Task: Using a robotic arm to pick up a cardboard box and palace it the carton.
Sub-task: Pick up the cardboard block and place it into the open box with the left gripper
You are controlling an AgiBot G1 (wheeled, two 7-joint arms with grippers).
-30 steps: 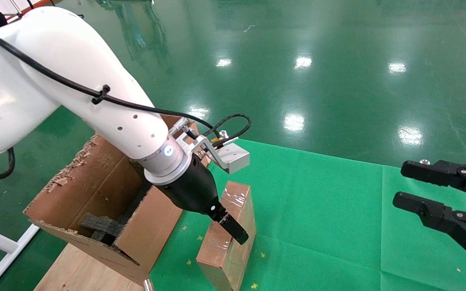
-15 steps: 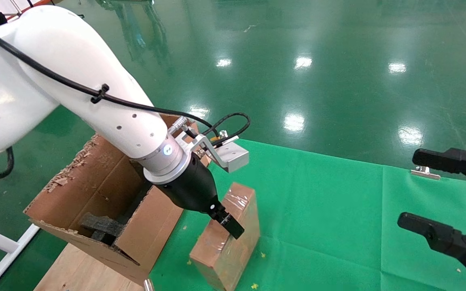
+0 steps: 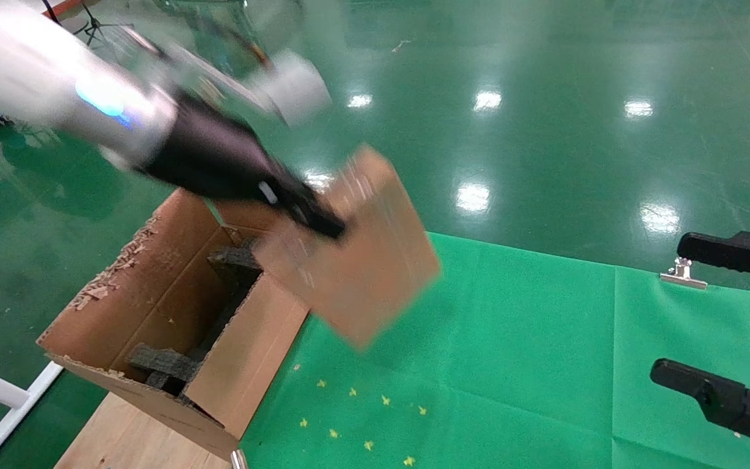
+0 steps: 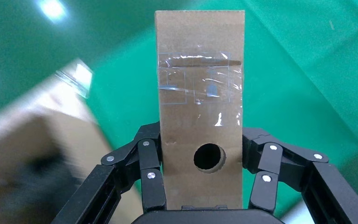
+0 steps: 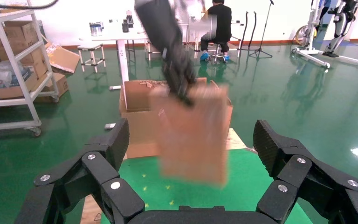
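The left gripper (image 4: 200, 186) has its fingers (image 4: 150, 175) clamped on the cardboard box (image 3: 355, 251), which hangs in the air just right of the carton (image 3: 153, 306), its long axis running away from them; right gripper (image 3: 733, 326) idle, spread, far right above the green mat (image 3: 531, 365), shiny green floor (image 3: 544, 130) beyond

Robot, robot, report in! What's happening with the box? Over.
Left gripper shut on cardboard box, airborne beside carton. Right gripper open, idle. Nothing blocking.

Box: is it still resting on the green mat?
No, the box hangs in the air, clamped in the left gripper, above the mat and beside the carton.
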